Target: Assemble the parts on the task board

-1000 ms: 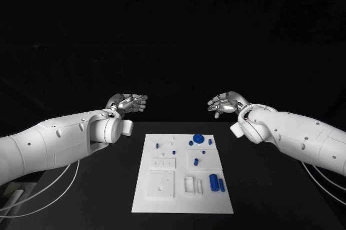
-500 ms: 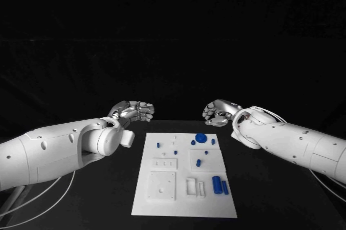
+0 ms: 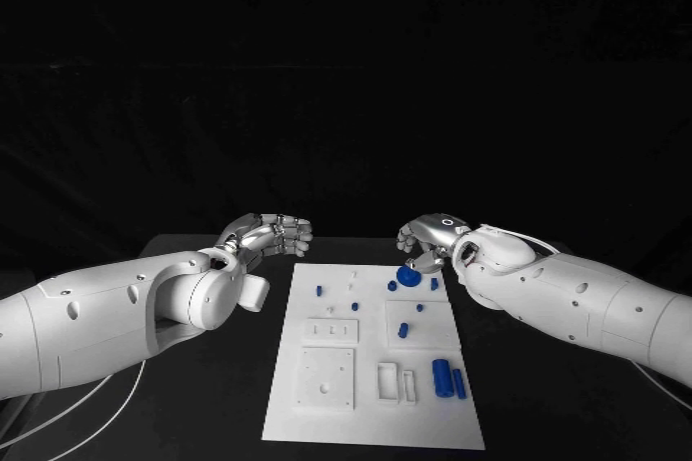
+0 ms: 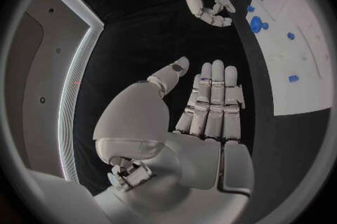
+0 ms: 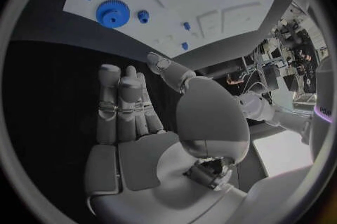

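Note:
The white task board [image 3: 335, 416] lies in the middle of the black table, with blue parts on its right half. A blue gear [image 3: 410, 277] sits near the far edge, small blue pegs [image 3: 404, 330] lie behind mid-board, and two blue cylinders [image 3: 440, 373] lie near the front right. My right hand [image 3: 426, 239] hovers just behind the gear and holds nothing. My left hand [image 3: 271, 234] hangs off the board's far left corner, also holding nothing. In the wrist views the left hand [image 4: 210, 103] has straight fingers and the right hand [image 5: 130, 106] has curled fingers, both with the thumb apart. The gear [image 5: 112, 13] lies beyond my right fingertips.
Bare black table surrounds the board [image 4: 302, 67] on all sides. White recessed blocks [image 3: 326, 373] take up the board's left half and a slotted holder [image 3: 392, 379] stands beside the cylinders. Loose white cables hang off the table's left side [image 3: 87, 413].
Both hands have come in toward the board's far edge, the right one also down. The right hand now sits just behind the blue gear. The whole picture has shifted a little.

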